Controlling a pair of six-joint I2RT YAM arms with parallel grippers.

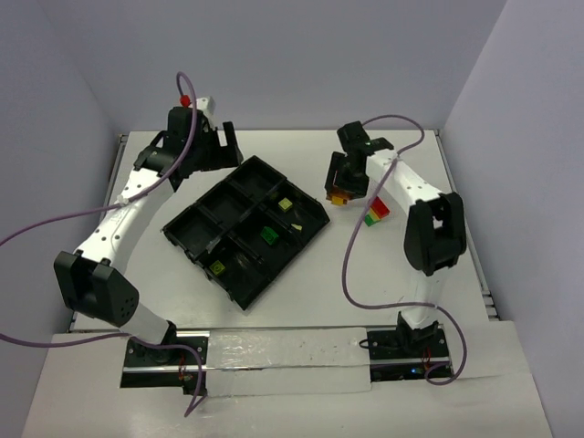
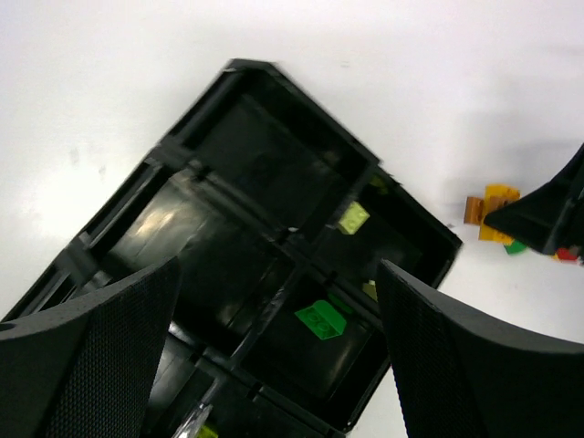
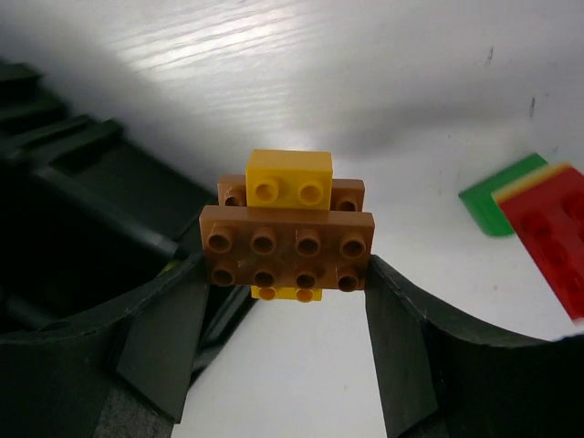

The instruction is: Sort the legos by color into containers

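The black tray (image 1: 187,239) lies tilted mid-table. In it lie a pale yellow-green brick (image 1: 286,204), a green brick (image 1: 269,234) and a yellow-green one (image 1: 219,267). My right gripper (image 1: 341,189) is shut on an orange plate stacked with yellow bricks (image 3: 290,242), just off the tray's right corner. My left gripper (image 1: 222,149) is open and empty over the tray's far-left side. In the left wrist view its fingers (image 2: 91,365) frame the green brick (image 2: 319,319), and the pale brick (image 2: 353,217) lies beyond it. A red, yellow and green stack (image 1: 376,213) lies on the table by the right arm.
The tray's wall (image 3: 73,201) fills the left of the right wrist view, with the red brick (image 3: 547,237) on a green one (image 3: 502,193) at the right. The right gripper (image 2: 547,219) and its orange stack (image 2: 491,208) show in the left wrist view. Purple cables loop beside both arms.
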